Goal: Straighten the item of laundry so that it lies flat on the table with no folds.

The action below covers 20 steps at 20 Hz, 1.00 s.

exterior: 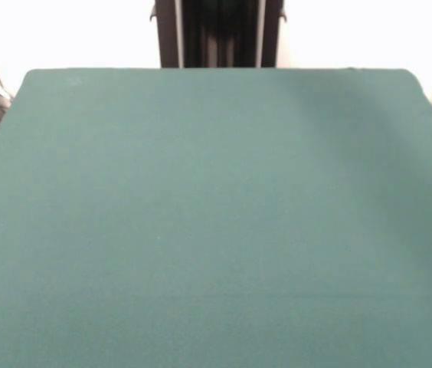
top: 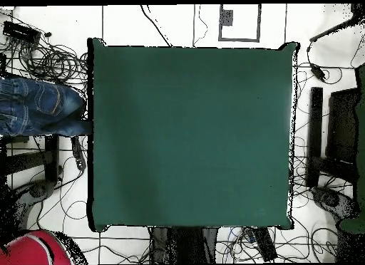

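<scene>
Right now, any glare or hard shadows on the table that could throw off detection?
Front view: the table has a soft, broad shadow over its right side but no hard shadows, and the wall behind it is blown out white. Overhead view: the felt has a soft shadow too, over its left part, and a pale wash along its right edge; the floor is very bright; the blue denim sits off the table, clearly lit.

Table (exterior: 216, 230) — plain dark green; jeans (top: 39, 105) — faded blue denim.

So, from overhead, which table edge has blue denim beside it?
The left edge of the table: blue denim sits just outside it, over the floor; the others have none.
</scene>
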Each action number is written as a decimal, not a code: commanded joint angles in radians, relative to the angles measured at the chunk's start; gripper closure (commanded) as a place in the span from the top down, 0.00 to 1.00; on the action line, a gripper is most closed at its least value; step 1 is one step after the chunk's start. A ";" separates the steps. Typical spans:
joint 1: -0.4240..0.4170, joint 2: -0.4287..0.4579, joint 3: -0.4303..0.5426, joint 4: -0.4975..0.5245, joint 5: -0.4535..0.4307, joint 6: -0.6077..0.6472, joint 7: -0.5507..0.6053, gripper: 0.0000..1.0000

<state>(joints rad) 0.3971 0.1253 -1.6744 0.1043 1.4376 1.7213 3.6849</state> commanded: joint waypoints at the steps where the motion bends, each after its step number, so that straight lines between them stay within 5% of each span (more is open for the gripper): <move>1: 0.103 -0.098 0.404 0.258 -0.343 -0.139 -0.389 0.00; 9: 0.189 -0.202 0.623 0.547 -0.575 -0.291 -0.533 0.00; 20: 0.185 -0.289 0.782 0.674 -0.745 -0.397 -0.615 0.00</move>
<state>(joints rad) 0.5862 -0.0713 -1.0887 0.5862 0.7956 1.4099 3.3661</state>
